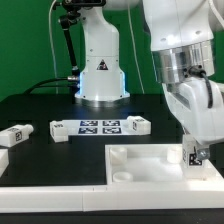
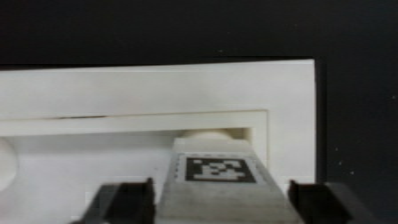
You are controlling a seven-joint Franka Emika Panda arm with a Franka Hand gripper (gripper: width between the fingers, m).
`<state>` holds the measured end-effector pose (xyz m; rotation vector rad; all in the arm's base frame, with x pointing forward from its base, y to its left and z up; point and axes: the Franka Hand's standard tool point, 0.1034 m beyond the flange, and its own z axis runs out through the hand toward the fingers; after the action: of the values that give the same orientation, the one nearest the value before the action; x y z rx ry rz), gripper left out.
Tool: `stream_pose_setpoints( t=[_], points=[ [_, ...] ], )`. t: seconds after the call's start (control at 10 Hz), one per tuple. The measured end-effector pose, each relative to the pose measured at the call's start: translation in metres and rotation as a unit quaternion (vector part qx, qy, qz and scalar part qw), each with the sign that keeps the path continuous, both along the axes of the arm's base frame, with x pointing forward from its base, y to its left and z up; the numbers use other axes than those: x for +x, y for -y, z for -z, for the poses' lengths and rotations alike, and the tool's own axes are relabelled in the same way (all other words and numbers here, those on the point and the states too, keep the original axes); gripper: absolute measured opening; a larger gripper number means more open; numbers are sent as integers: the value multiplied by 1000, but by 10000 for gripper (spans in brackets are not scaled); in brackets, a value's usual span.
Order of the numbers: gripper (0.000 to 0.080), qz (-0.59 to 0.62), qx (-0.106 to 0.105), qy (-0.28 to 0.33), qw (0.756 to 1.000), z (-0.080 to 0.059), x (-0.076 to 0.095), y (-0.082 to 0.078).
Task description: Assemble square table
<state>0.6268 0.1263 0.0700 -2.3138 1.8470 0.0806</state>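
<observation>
White plastic is being shown low in the exterior view, where the square panel point(image 1: 140, 162) is being carried flat by the black table point(image 1: 40, 105), its raised rim and a recessed corner being turned toward the camera; the gripper point(image 1: 197, 160) is being held down over the panel's corner at the exterior view's right, and a tagged leg post point(image 1: 198, 153) is being seen upright between its tips, at that corner; whether post and panel are touching is not being made plain. In the wrist view the same leg post point(image 2: 217, 172) is being seen from above, its black-and-white tag being faced to the lens, with the panel point(image 2: 125, 100) lying beneath it; the fingers point(image 2: 125, 203) are being seen one on each side of the post, close to it, but a thin dark line is being shown at each flank, so whether the pincer is pinching the post or standing spread around it cannot be told. A second leg post point(image 1: 22, 132) is being shown lying on the table at the exterior view's left, well apart from the panel; the marker board point(image 1: 100, 126) is being shown flat in front of the arm's base point(image 1: 100, 75) and behind the panel; a long white border bar point(image 1: 60, 190) is being seen along the near edge, just in front of the panel.
</observation>
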Motion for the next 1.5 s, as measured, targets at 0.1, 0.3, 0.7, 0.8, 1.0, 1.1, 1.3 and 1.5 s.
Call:
stream_pose_setpoints(
  t=[0.1, 0.3, 0.7, 0.8, 1.0, 1.1, 1.3, 1.5],
  points=[
    [537, -72, -5, 12, 997, 0, 0, -2],
    [642, -119, -10, 21, 993, 0, 0, 1],
    [649, -354, -39, 60, 933, -3, 5, 6],
    [649, -358, -45, 68, 930, -2, 3, 3],
    [495, -340, -43, 64, 937, -1, 4, 5],
    [346, -341, -44, 64, 937, -1, 3, 5],
    [296, -278, -39, 50, 958, 1, 1, 8],
    [296, -154, -30, 31, 987, 0, 3, 10]
  ],
)
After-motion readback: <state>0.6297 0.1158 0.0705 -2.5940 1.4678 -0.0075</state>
